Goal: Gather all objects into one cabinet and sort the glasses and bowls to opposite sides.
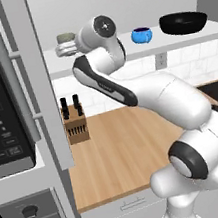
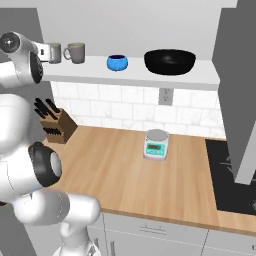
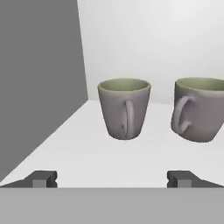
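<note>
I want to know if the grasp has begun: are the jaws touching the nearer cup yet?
Apart. In the hand view the open gripper sits short of the nearer cup, with bare white shelf floor between them.

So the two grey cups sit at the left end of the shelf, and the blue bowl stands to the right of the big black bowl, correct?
Not quite. The two grey cups do sit at the left end of the shelf, but the blue bowl stands to the left of the big black bowl, between it and the cups. The right base view shows this.
</note>
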You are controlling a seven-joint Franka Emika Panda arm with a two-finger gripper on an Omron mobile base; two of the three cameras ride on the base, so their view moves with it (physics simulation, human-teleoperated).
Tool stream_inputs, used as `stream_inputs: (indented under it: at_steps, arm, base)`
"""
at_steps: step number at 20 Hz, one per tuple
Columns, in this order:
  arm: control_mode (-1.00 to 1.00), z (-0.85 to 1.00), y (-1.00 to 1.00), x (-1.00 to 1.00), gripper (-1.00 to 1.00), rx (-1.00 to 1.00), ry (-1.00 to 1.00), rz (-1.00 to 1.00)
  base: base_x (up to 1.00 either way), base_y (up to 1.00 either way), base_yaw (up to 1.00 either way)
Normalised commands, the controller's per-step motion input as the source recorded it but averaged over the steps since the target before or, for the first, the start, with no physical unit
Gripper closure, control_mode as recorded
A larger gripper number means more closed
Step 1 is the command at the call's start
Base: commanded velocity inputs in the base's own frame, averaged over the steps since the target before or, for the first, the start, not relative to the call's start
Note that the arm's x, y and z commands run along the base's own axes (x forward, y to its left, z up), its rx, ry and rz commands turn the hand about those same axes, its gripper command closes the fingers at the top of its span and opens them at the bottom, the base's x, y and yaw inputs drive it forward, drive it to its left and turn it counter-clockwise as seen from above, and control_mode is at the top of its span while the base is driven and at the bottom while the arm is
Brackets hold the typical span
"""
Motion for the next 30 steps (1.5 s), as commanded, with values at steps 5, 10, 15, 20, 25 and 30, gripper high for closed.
stream_inputs:
  at_steps: [5,10,15,20,25,30]
  arm:
    - [-1.00,0.00,-0.86,-0.63,-1.00,0.00,-0.07,-0.01]
    - [-1.00,0.13,-0.98,-0.11,-1.00,0.00,-0.01,-0.02]
    - [-1.00,0.21,-0.88,0.00,-1.00,0.01,0.00,0.00]
    - [-1.00,0.10,-0.76,0.02,-1.00,0.02,0.00,0.00]
    - [-1.00,0.00,-0.45,0.12,-1.00,0.00,0.00,0.00]
    - [-1.00,-0.01,-0.27,0.27,-1.00,0.00,0.00,0.00]
  base:
    - [0.00,0.00,0.00]
    - [0.00,0.00,0.00]
    - [0.00,0.00,0.00]
    - [0.00,0.00,0.00]
    - [0.00,0.00,0.00]
    - [0.00,0.00,0.00]
